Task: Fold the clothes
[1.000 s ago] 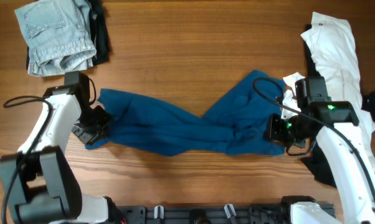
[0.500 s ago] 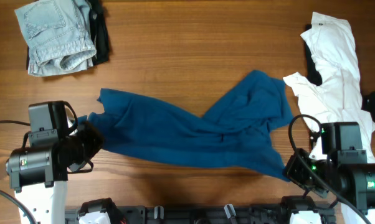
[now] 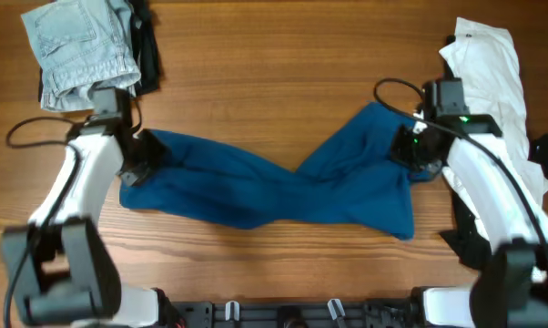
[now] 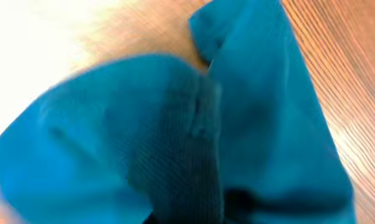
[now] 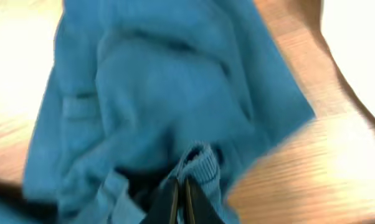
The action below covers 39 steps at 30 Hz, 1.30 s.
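Observation:
The dark blue garment (image 3: 256, 187) lies stretched left to right across the middle of the table, with a narrow twisted waist in the centre. My left gripper (image 3: 133, 167) is at its left end. In the left wrist view the blue cloth (image 4: 256, 124) fills much of the frame and hides the fingers. My right gripper (image 3: 411, 150) is at its right end. In the right wrist view the fingers (image 5: 180, 194) are pressed together on a ribbed edge of the blue cloth (image 5: 162, 87).
A light denim piece (image 3: 78, 50) lies on dark cloth (image 3: 148, 55) at the back left corner. A white garment (image 3: 488, 87) with black marks lies along the right edge, beside the right arm. Cables run by both arms.
Both arms swung toward the table's front edge and then back out with the garment's ends. The blue cloth still lies about as wide as before.

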### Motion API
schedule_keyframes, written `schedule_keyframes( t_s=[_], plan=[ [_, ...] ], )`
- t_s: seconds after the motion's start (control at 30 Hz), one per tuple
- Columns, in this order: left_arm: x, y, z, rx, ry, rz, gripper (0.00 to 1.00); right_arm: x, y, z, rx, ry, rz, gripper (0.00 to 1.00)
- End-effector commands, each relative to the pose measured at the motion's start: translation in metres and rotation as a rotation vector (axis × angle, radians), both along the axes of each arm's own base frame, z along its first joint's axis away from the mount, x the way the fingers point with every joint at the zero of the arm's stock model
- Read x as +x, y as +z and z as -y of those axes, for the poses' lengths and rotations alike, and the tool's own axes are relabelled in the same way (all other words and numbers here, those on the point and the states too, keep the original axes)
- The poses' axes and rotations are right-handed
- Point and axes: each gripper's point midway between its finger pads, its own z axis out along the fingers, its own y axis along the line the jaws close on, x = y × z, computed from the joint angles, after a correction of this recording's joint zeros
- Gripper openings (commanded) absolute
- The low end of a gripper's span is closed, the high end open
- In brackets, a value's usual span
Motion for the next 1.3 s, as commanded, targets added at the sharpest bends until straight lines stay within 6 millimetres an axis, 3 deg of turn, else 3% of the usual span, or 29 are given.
schedule_keyframes(
  t_s=[0.0,0.07,0.1,0.13,0.2,0.23,0.33,0.37,0.43,0.53,0.6,0.7,0.73,0.83,0.87,1.03,1.27],
  plan=[
    [0.012,-0.036,0.011,0.009,-0.059,-0.040,0.04,0.023,-0.038,0.006,-0.027,0.056,-0.022,0.04],
    [0.018,-0.050,0.015,0.009,-0.073,-0.041,0.04,0.029,-0.059,0.002,-0.004,0.071,-0.043,0.10],
    [0.021,-0.057,0.017,0.010,-0.078,-0.040,0.08,0.031,-0.075,-0.001,0.011,0.091,-0.061,0.24],
    [0.024,-0.060,0.018,0.010,-0.080,-0.035,0.17,0.030,-0.085,-0.002,0.019,0.091,-0.081,0.33],
    [0.031,-0.062,0.017,0.017,-0.080,-0.013,0.63,0.027,-0.106,-0.006,0.041,0.095,-0.126,0.50],
    [0.036,-0.062,0.016,0.023,-0.083,0.009,0.77,0.025,-0.119,-0.009,0.061,0.097,-0.150,0.52],
    [0.051,-0.057,0.018,0.024,-0.163,0.074,0.95,0.028,-0.148,-0.015,0.098,0.111,-0.160,0.52],
    [0.055,-0.051,0.015,0.034,-0.233,0.083,0.97,0.038,-0.159,-0.019,0.117,0.133,-0.126,0.52],
    [0.059,-0.039,0.002,0.045,-0.252,0.075,1.00,0.058,-0.161,-0.023,0.131,0.158,-0.069,0.52],
    [0.062,-0.008,-0.023,-0.017,-0.288,0.063,1.00,0.092,-0.142,-0.024,0.123,0.178,0.016,0.53],
    [0.055,0.006,-0.037,-0.036,-0.329,0.044,1.00,0.110,-0.131,-0.024,0.121,0.185,0.061,0.54],
    [0.031,0.019,-0.059,-0.057,-0.400,-0.022,1.00,0.130,-0.111,-0.035,0.172,0.246,0.121,0.66],
    [0.027,0.018,-0.058,-0.098,-0.426,-0.018,1.00,0.134,-0.107,-0.037,0.181,0.250,0.133,0.77],
    [0.026,0.003,-0.057,-0.095,-0.444,-0.050,0.99,0.134,-0.107,-0.037,0.183,0.250,0.132,0.93],
    [0.027,-0.005,-0.048,-0.106,-0.471,-0.069,0.98,0.134,-0.107,-0.037,0.183,0.250,0.131,0.98],
    [0.030,-0.018,-0.006,-0.113,-0.655,-0.100,0.98,0.135,-0.103,-0.045,0.236,0.262,0.144,0.99],
    [0.016,-0.049,0.011,-0.083,-0.722,-0.176,0.97,0.131,-0.092,-0.045,0.395,0.248,0.156,0.99]
  ],
)
